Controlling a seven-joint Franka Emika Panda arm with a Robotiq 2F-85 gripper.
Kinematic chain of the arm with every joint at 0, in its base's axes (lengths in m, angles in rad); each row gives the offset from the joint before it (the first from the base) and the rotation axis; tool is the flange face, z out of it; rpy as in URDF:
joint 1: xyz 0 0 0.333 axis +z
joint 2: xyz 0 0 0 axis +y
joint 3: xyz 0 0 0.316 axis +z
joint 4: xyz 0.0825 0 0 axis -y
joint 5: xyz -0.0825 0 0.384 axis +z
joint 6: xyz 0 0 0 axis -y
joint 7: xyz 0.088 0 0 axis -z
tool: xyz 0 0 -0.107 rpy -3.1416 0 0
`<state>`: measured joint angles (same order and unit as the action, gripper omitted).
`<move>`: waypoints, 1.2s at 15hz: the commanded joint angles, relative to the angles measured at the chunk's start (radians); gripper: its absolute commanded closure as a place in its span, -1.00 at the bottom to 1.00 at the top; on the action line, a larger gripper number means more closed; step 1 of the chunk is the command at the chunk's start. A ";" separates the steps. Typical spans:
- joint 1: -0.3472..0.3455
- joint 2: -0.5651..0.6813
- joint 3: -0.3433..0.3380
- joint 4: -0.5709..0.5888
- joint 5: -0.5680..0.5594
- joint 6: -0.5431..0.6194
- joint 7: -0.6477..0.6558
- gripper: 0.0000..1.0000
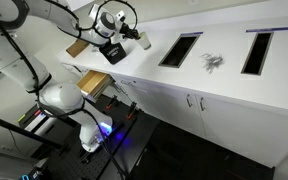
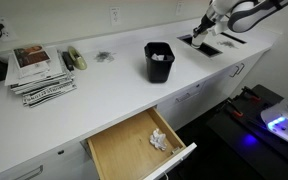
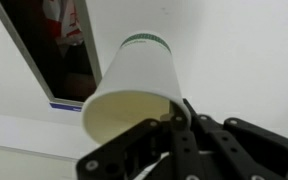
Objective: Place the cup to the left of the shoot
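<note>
In the wrist view, the dark rectangular chute opening (image 3: 54, 45) cut into the white tabletop (image 3: 244, 50) lies at the left. Just beside it is the white paper cup (image 3: 134, 85), green-banded at its far end, tipped with its mouth toward the camera. The black gripper (image 3: 176, 112) is clamped on the cup's rim wall, probably to keep it clear of the opening until set-down.

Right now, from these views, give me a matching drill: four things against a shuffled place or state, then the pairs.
Things:
1. paper cup
2. drawer
3. black bin
4. magazines

States:
A. lying in a stack on the counter
B. gripped by the tool
C. pulled open, crumpled paper inside
D. standing upright on the counter

Pairs: 1-B, 2-C, 3-D, 4-A
</note>
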<state>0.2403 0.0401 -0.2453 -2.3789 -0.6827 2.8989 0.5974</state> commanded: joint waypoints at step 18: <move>-0.056 0.161 0.212 0.076 0.429 -0.015 -0.324 0.98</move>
<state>0.2144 0.1790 -0.0583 -2.3217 -0.2824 2.8613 0.3180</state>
